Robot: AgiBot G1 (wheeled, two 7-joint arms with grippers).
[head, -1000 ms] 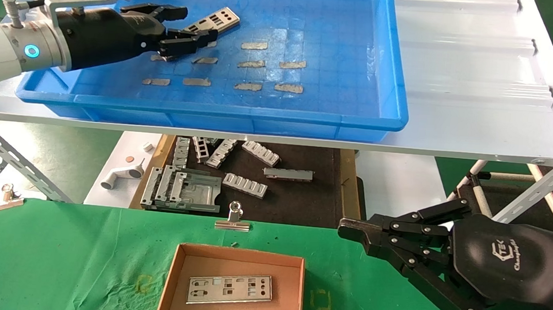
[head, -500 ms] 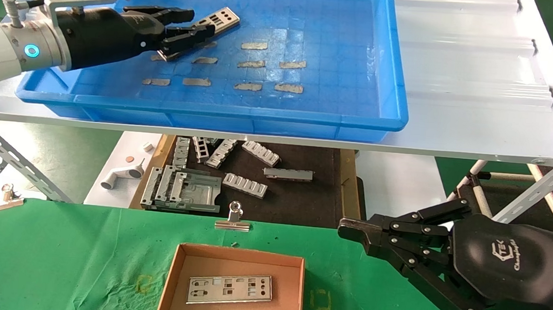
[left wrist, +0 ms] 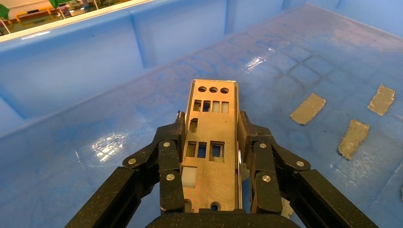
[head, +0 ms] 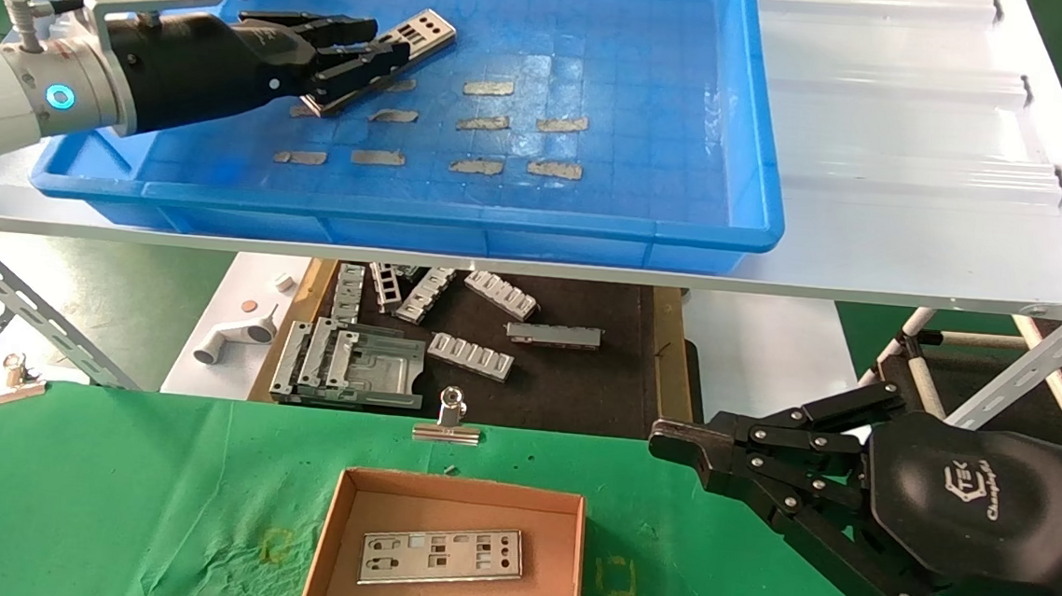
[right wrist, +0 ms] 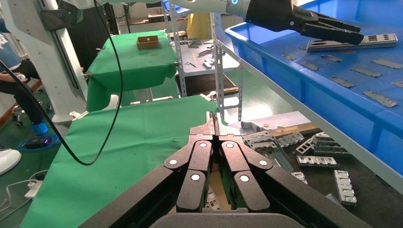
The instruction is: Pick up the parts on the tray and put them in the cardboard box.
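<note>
My left gripper [head: 361, 48] is inside the blue tray [head: 749, 117] at its far left, shut on a silver punched plate [head: 417, 32]. In the left wrist view the plate [left wrist: 209, 133] lies lengthwise between the two fingers [left wrist: 173, 142], which press on its long edges. Its far end sticks out past the fingertips. A second plate [head: 441, 555] lies flat in the cardboard box [head: 338, 518] on the green cloth. My right gripper [head: 671, 439] is shut and empty, parked above the cloth to the right of the box; it also shows in the right wrist view [right wrist: 214, 123].
Several tan tape strips [head: 485, 126] lie on the tray floor. Grey ribbed brackets [head: 471, 355] lie on a dark mat below the white shelf [head: 923, 176]. A metal clip [head: 450, 419] sits at the cloth's far edge, another clip [head: 11, 379] at the left.
My left gripper's fingers have closed in on the plate's long edges. The plate has shifted slightly with the grip, toward the tray's far side.
</note>
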